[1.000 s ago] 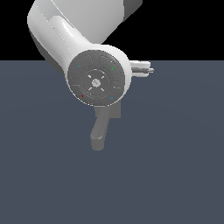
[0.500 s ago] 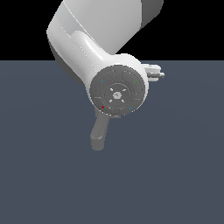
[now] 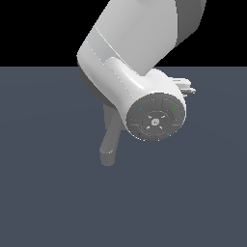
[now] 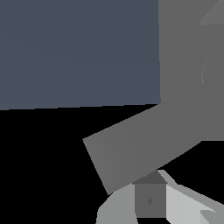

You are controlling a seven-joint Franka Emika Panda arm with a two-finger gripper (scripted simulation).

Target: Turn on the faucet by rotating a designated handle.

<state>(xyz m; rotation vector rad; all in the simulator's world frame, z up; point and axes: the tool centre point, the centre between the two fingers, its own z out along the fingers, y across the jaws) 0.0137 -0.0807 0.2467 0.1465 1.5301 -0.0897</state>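
The faucet (image 3: 110, 144) looked matte grey and smooth, as did its handle (image 4: 140, 146); the arm (image 3: 130, 53) was glossy white, plastic-like.

Flat dark slate-blue floor surface (image 3: 53, 202) fills lower part of exterior view, w/ black backdrop above its far edge. Only thing resting on it: matte grey faucet (image 3: 109, 147), mostly hidden behind the arm; its thick rounded spout end shows just above the surface, toward exterior view's left of centre. Wrist view shows same blue-grey surface (image 4: 78, 52) beside faucet's flat grey faces (image 4: 183, 65); base contact w/ floor not visible
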